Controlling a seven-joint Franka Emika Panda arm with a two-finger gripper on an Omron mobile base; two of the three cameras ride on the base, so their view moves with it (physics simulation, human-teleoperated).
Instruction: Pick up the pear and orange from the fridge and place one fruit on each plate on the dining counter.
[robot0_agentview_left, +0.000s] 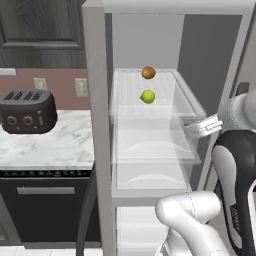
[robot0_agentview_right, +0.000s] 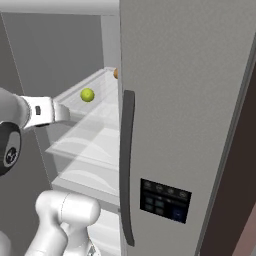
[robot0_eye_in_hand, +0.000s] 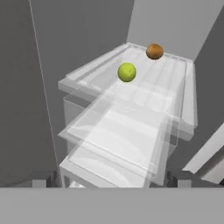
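Fridge (robot0_agentview_left: 95, 125) open; pincer (robot0_eye_in_hand: 112, 179) spread, level, facing pear (robot0_eye_in_hand: 127, 72).

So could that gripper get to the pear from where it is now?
Probably yes. The fridge door is open, the pear sits alone near the shelf's front, with the orange behind it, and nothing lies between it and the gripper.

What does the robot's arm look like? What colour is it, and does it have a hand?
The arm is made of fat, rounded, glossy white sections, with one big dark, almost black section that carries faint small lettering. In the right base view a dark round joint cap shows. At its end sits a small white, blocky tool instead of a hand; its two finger tips are small and dark grey.
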